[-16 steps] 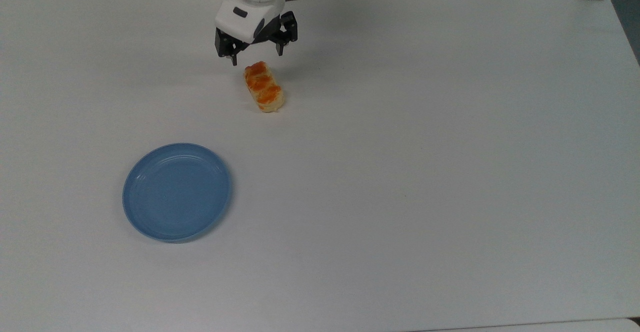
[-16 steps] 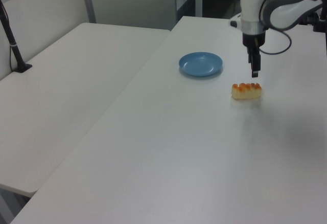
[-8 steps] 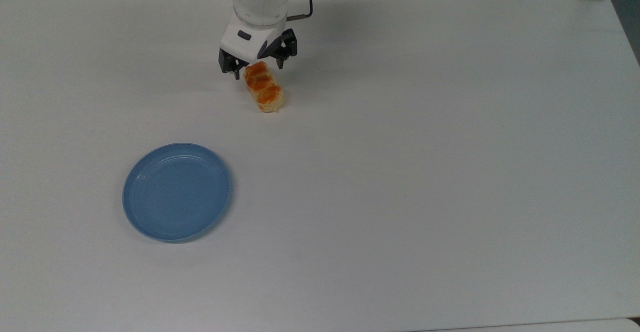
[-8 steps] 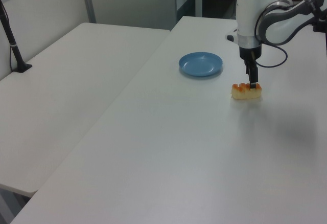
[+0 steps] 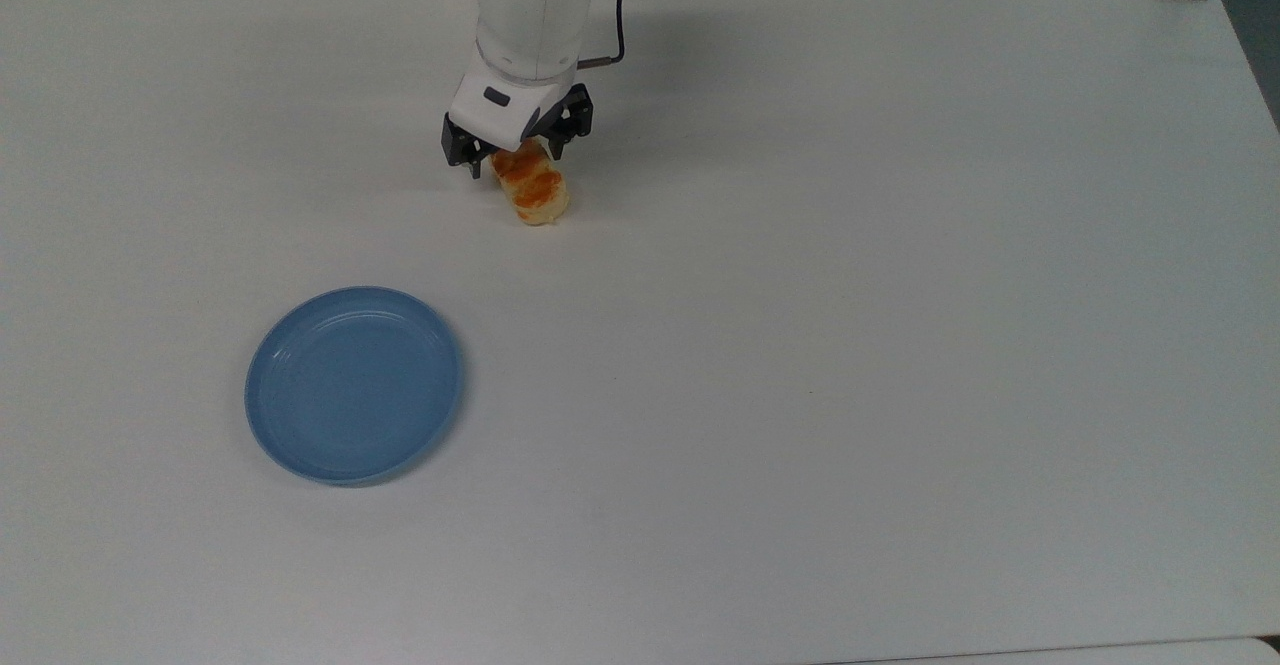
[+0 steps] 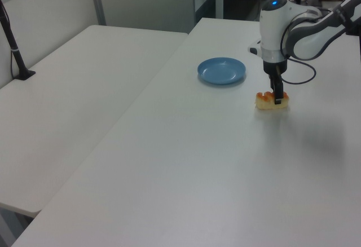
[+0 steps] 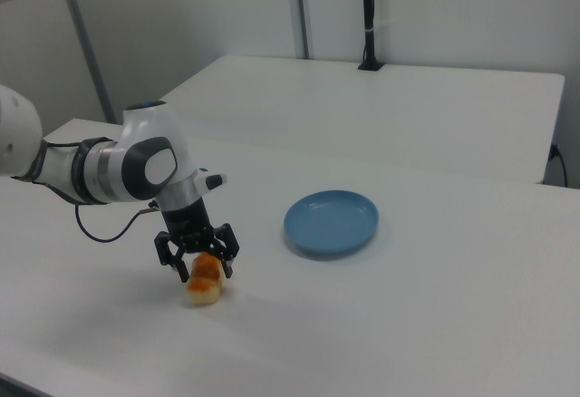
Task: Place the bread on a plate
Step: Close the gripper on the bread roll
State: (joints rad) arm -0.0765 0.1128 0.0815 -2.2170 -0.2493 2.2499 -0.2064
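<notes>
Top view, risks first: hand (image 5: 515,158) sits low over the far end of the bread (image 5: 533,188), not its middle; if the fingers close there, the free end may sag, swing or slip out on the lift; the roll looks soft and glazed on top, so a hard squeeze could dent it and a light one could let it slide; a finger pressing down on the counter (image 5: 900,345) edge of the loaf could shove it sideways instead of pinching it.

Hand state: released, fingers spread to either side of the bread's end, not yet clamped as far as I can judge; right view shows the same straddle, hand (image 7: 197,261) over bread (image 7: 205,281).

Bread position: flat on the counter, long axis running from the hand toward 5 o'clock in the top view; most of its length sticks out past the fingers.

Plate (image 5: 354,384): empty, well apart from the bread, at about 7 o'clock from it in the top view; left view puts plate (image 6: 221,70) at 10 o'clock from bread (image 6: 271,100).
</notes>
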